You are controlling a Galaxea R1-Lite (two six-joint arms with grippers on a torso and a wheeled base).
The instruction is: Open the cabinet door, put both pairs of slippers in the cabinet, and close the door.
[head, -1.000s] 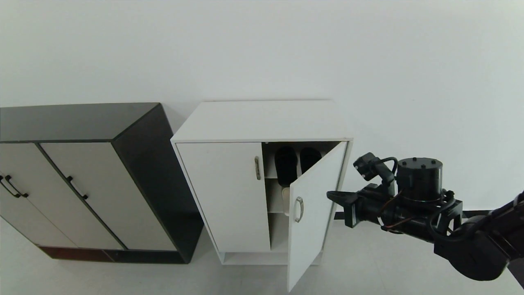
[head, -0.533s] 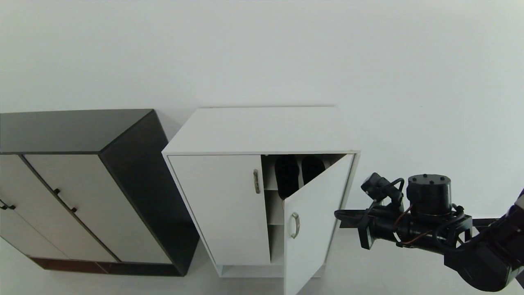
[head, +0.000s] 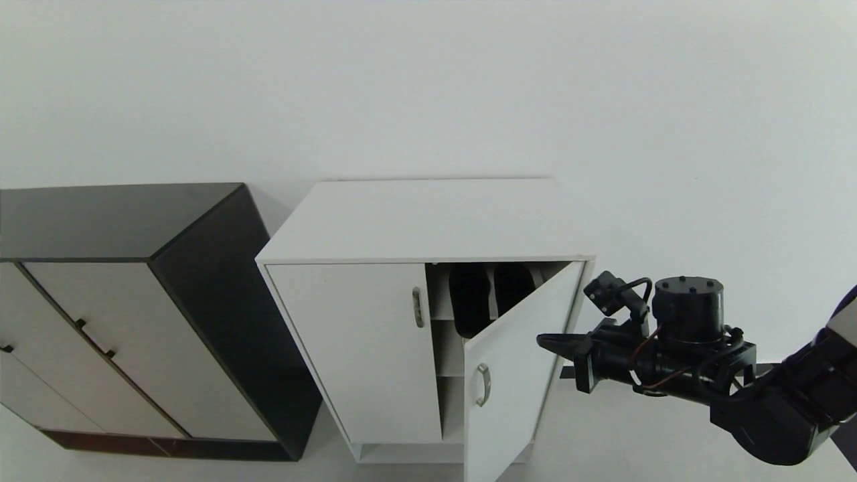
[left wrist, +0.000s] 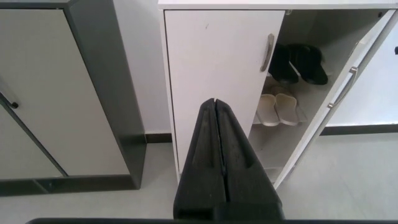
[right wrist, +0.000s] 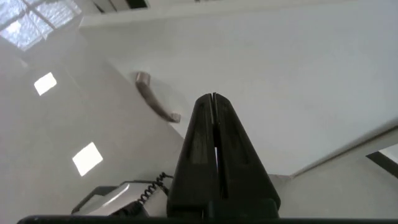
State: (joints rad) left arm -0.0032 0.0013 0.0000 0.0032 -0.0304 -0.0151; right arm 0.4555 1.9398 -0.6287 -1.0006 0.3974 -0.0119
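Observation:
The white cabinet [head: 428,214] has its left door [head: 355,348] shut and its right door [head: 515,361] partly ajar. A pair of black slippers [head: 472,298] rests on the top shelf. In the left wrist view the black slippers [left wrist: 298,62] sit above a white pair [left wrist: 280,109] on the shelf below. My right gripper [head: 541,341] is shut, its tip at the outer face of the right door, beside the metal handle [head: 482,385]. The right wrist view has that gripper [right wrist: 213,96] close to the door handle [right wrist: 155,102]. My left gripper [left wrist: 214,101] is shut, empty, and held back from the cabinet front.
A dark cabinet [head: 134,221] with pale doors stands directly left of the white one; its side panel [left wrist: 106,93] is also in the left wrist view. A plain white wall is behind both. Pale floor lies in front of them.
The head view has shifted, so the cabinets sit lower in the picture. The right door has swung a little further towards shut, hiding the white slippers, with my right gripper staying at its face.

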